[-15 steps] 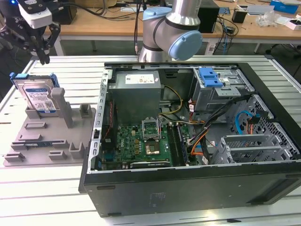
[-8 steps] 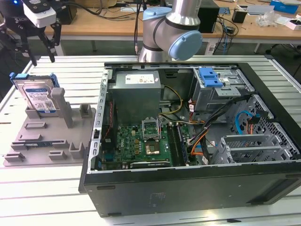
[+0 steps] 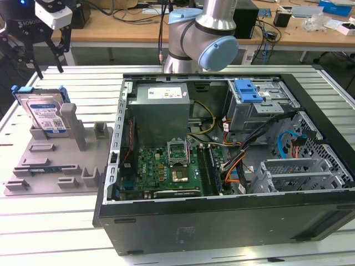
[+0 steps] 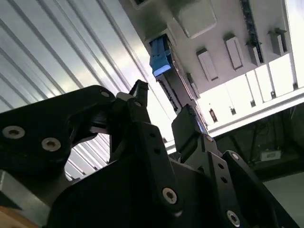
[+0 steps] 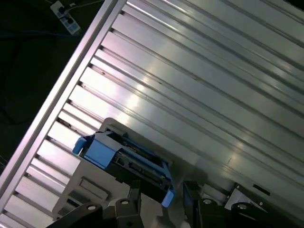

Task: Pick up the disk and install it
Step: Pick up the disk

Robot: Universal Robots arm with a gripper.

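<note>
The disk [image 3: 46, 112] stands on edge in a grey holder [image 3: 55, 160] at the exterior view's left, its white-and-blue label facing out and blue rails on its sides. My gripper [image 3: 49, 65] hangs open just above it, not touching, with nothing between its fingers. In the first wrist view the disk [image 5: 129, 164] shows its connector edge and blue rails, close before the gripper [image 5: 161, 202]. In the second wrist view a blue rail of the disk [image 4: 160, 58] lies beyond the open gripper [image 4: 164, 111].
An open computer case [image 3: 222, 221] lies on the ribbed aluminium table [image 3: 55, 233], at the exterior view's right. Inside it are a grey power-supply box [image 3: 161, 105], a motherboard [image 3: 166, 169], a drive bay with a bare blue clip [image 3: 247, 91] and cables. The arm's base [image 3: 194, 39] stands behind the case.
</note>
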